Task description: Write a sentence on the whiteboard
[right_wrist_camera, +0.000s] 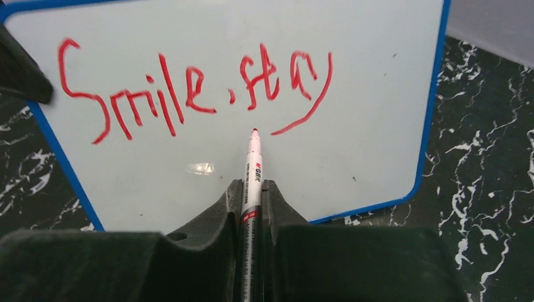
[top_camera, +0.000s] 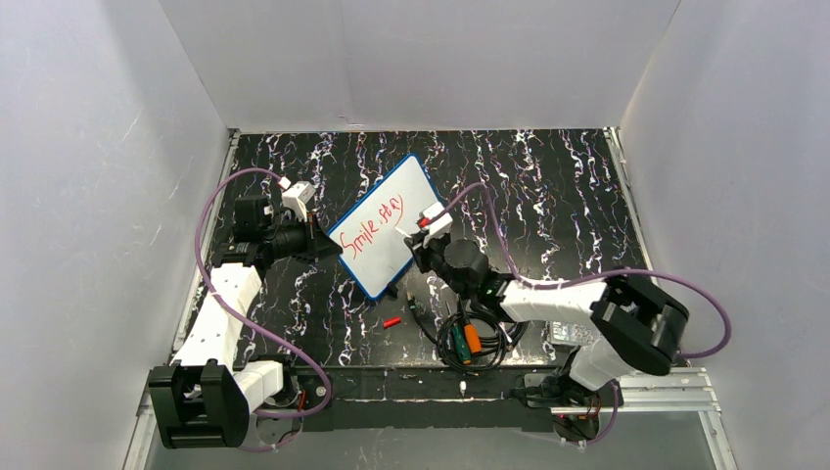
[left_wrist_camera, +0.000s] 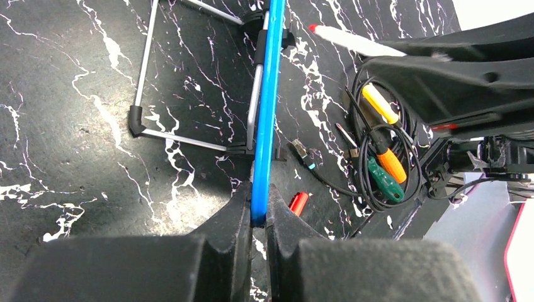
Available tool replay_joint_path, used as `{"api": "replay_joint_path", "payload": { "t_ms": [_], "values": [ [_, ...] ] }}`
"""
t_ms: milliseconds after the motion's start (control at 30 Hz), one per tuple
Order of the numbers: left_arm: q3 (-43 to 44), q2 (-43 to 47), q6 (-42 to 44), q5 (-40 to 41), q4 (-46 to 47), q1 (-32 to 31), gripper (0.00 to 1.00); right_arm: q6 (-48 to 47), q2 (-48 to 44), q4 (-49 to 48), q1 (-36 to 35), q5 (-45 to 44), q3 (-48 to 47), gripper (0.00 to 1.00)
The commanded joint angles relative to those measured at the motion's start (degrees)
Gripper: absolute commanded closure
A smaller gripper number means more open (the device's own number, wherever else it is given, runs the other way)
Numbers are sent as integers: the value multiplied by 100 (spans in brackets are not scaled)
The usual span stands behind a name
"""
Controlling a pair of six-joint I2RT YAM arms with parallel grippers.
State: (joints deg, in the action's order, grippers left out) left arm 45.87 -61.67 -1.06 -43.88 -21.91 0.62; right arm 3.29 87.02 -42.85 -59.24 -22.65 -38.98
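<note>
Top external: one whiteboard [top_camera: 389,259], tilted, mid table [top_camera: 548,196]; one marker [right_wrist_camera: 254,165]; one red cap [top_camera: 392,321]; two grippers. Left gripper [left_wrist_camera: 258,214] pinched tight on the board's blue rim. Right gripper [right_wrist_camera: 252,189] narrow, clamping the marker, tip just under the sentence [right_wrist_camera: 189,91]: red "Smile stay", one line.

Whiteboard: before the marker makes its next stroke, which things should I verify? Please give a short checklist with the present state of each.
1. Left gripper shut on the blue rim of the whiteboard: ok.
2. Right gripper shut on the marker: ok.
3. The marker uncapped, red tip showing and aimed at the board: ok.
4. Bare white space below the sentence for a second line: ok.
5. Tip touching the board surface: cannot tell.
</note>
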Motion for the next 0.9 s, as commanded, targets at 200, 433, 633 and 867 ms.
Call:
{"api": "replay_joint_path", "payload": {
  "t_ms": [200,433,633,867],
  "values": [
    [35,-37,299,162,-427,-71,100,-197,-1199,582,45,-158,-171,99],
    [36,-12,291,169,-453,-71,100,-159,-1143,708,727,633,-323,99],
    [45,-71,291,175,-454,-71,100,-109,-626,502,1307,1156,-656,99],
    [67,-126,299,177,-463,-71,100,-214,-24,277,1428,1422,-1198,99]
  ]
}}
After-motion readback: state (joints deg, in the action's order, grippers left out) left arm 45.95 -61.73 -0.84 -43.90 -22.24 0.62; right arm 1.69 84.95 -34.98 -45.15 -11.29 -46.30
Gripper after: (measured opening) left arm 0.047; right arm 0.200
